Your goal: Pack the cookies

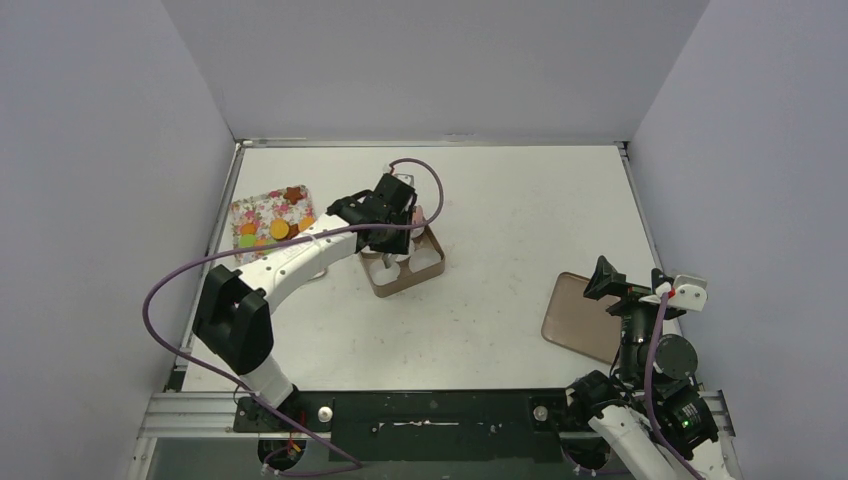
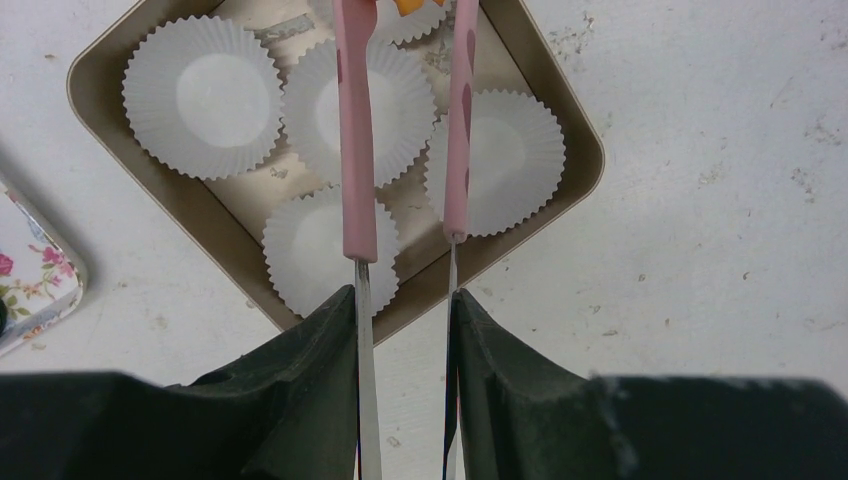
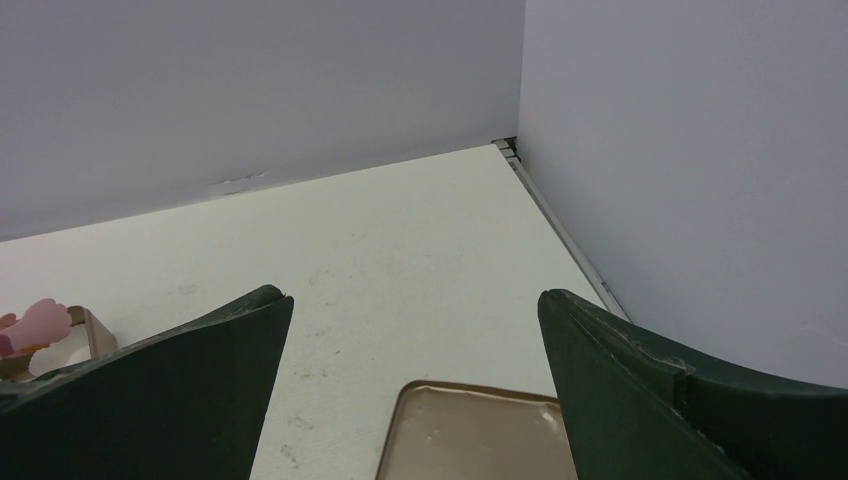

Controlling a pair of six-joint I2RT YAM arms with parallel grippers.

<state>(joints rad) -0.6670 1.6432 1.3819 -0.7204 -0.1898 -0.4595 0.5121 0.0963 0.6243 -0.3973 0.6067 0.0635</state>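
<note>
1. Looking down from the left wrist, we see the left gripper [image 2: 405, 310] clenched on pink tongs [image 2: 355, 150], whose two arms reach out over the tin [image 2: 236, 192].
2. The tong tips run off the top edge. An orange cookie [image 2: 415, 5] sits between them there, with only its lower rim in view, so we cannot tell its shape.
3. The tin holds white paper cups [image 2: 203, 98]. Four show nearly whole, and a fifth is cut off at the top behind the tongs.
4. In the top view the left arm covers much of the tin, and we can hardly make out the cups.
5. The other cookies [image 1: 279, 229], orange, green and dark brown, lie on a flowered tray [image 1: 262, 212] left of the tin. They are too small for us to count.
6. The right gripper [image 3: 415, 296] hangs released, jaws wide, above a brown lid [image 3: 470, 435] that the frame's bottom edge cuts off.
</note>
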